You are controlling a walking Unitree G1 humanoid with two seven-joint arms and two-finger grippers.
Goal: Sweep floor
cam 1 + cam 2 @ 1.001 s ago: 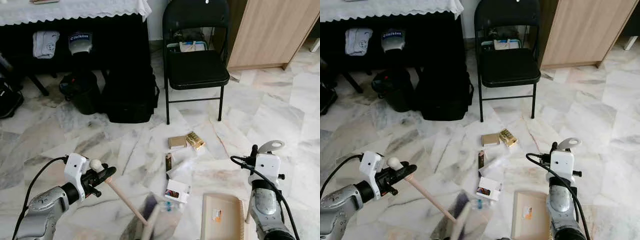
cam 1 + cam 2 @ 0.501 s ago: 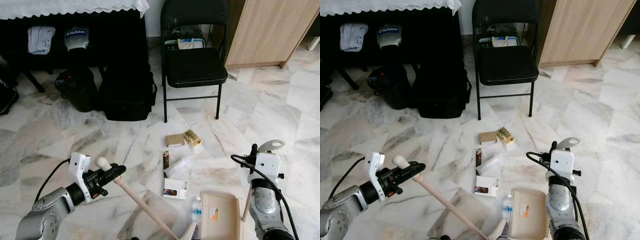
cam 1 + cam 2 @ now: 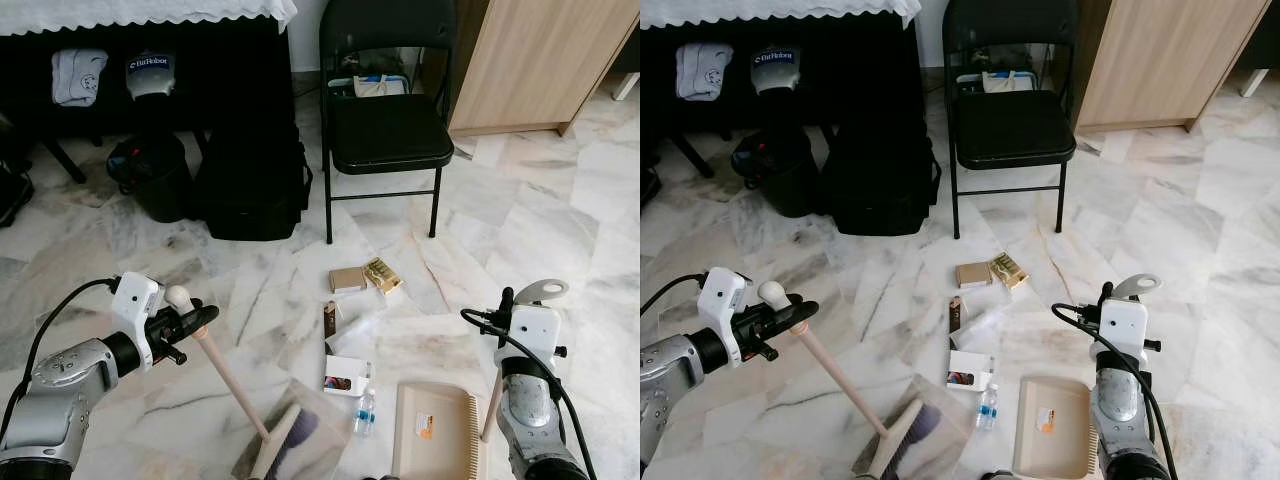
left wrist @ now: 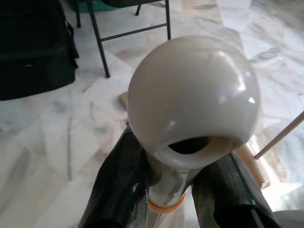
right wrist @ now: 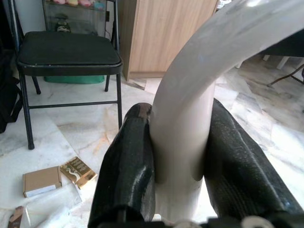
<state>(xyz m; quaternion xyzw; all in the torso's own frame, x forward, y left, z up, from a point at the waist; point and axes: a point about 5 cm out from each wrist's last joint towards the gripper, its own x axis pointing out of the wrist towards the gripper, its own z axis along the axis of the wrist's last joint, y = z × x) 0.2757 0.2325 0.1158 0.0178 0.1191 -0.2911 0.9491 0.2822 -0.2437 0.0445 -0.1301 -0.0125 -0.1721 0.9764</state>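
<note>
Your left claw [image 3: 196, 322] is clamped on the broom [image 3: 232, 393], bristles down just left of a small bottle [image 3: 365, 411]. Your right claw [image 3: 505, 309] grips the dustpan [image 3: 433, 432] handle. The dustpan looks empty; boxes [image 3: 349, 280] and wrappers [image 3: 387, 276] remain scattered on the floor [image 3: 560, 220], so most sweeping is left.

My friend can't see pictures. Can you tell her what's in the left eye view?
The robot's left gripper holds a broom and its right gripper holds a beige dustpan on a marble floor. Litter lies between them: a small bottle, boxes and wrappers. A black folding chair stands behind.
</note>
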